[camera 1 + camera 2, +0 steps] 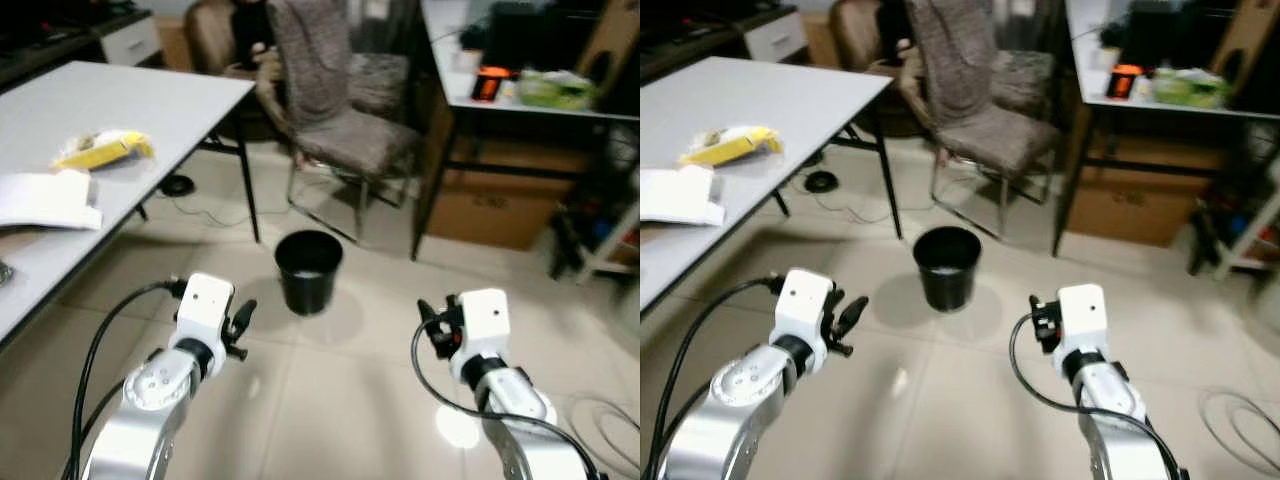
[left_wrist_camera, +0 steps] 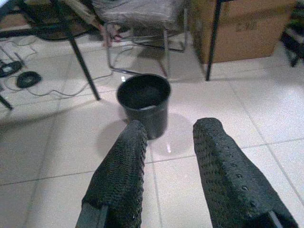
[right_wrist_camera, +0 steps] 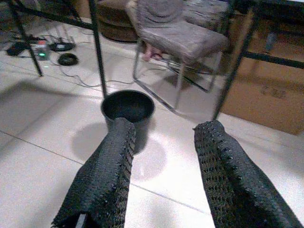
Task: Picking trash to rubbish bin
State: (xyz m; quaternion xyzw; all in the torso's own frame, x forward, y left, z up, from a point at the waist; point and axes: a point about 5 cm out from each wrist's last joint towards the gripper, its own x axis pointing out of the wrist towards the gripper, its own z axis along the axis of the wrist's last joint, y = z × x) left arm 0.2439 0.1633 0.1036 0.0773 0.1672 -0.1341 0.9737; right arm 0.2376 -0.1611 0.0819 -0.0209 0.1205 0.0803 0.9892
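I see the black bin (image 1: 309,270) standing on the tile floor (image 1: 340,400) ahead, between my 2 raised arms. Left gripper (image 2: 171,142) and right gripper (image 3: 164,142) both gape, empty. A yellow wrapper (image 1: 105,150) lies on the white table (image 1: 150,100).

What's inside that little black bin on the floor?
The black bin stands open, with something pale lying at the bottom; I cannot tell what it is. The near wall hides the rest of the bottom. Both grippers are empty.
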